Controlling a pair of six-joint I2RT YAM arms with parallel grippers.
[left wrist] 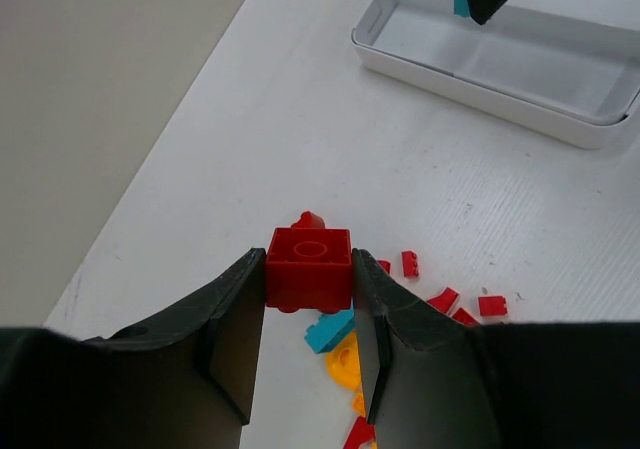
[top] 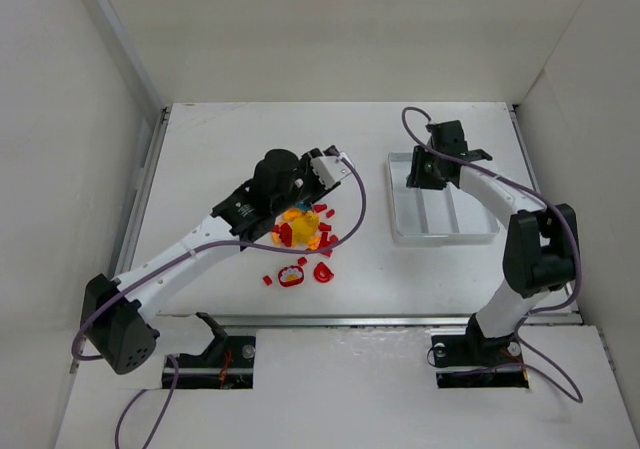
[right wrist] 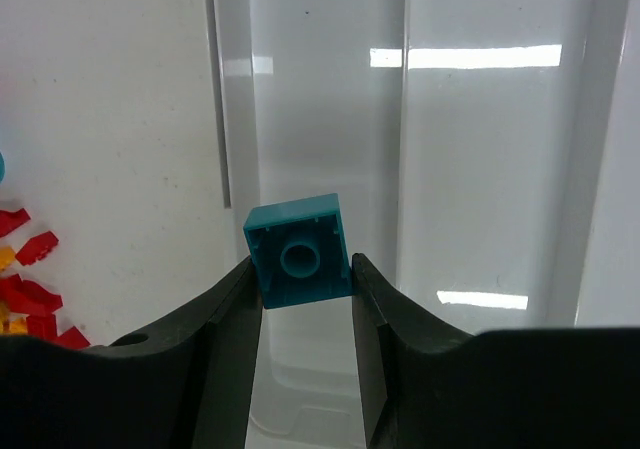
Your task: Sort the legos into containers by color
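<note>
Here, my left gripper was pinching a red brick between its two dark fingers, its hollow underside turned to the wrist camera, one finger pressed to each side face. It stood well to the left of the tray, above the white table. The brick was held well clear of the table.

Beneath and just beside that brick lay the loose pieces, a scattered heap left of the tray and apart from it. Most were red, with orange and yellow ones in the middle. In the left wrist view a teal piece and an orange piece lay between my fingers, under the held brick. Small red bits lay on the tray's side of them.

My right gripper was clamped on a teal brick, its hollow underside turned to the wrist camera, one finger on each side. It hung over the tray's far corner on the heap's side. The brick sat above the compartment nearest the heap, just inside the tray's outer wall. The compartment floors showed only glare from the lights. The tray lay flat on the table, its dividers running away from my arm bases.
</note>
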